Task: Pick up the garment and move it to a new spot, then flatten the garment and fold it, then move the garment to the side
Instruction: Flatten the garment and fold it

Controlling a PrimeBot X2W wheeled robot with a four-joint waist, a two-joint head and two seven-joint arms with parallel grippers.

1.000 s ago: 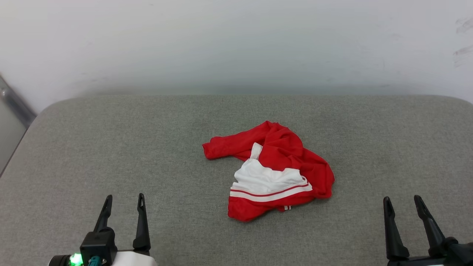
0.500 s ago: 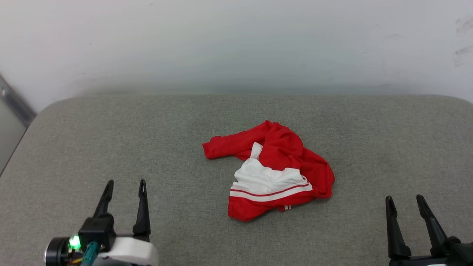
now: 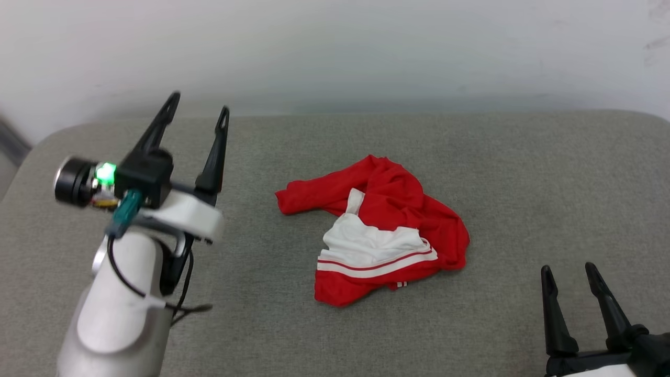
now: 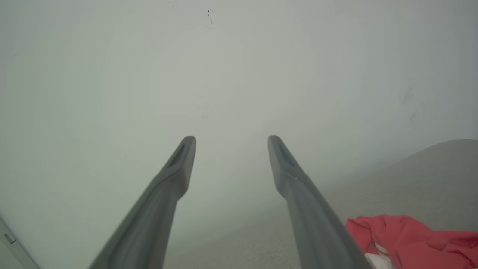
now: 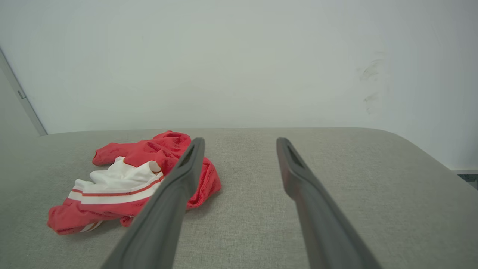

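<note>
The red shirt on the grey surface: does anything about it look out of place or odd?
The red jersey shirt lies crumpled in a heap on the grey fabric surface, not flat; a white sleeve with striped trim is bunched on top. No tear or stain shows.
</note>
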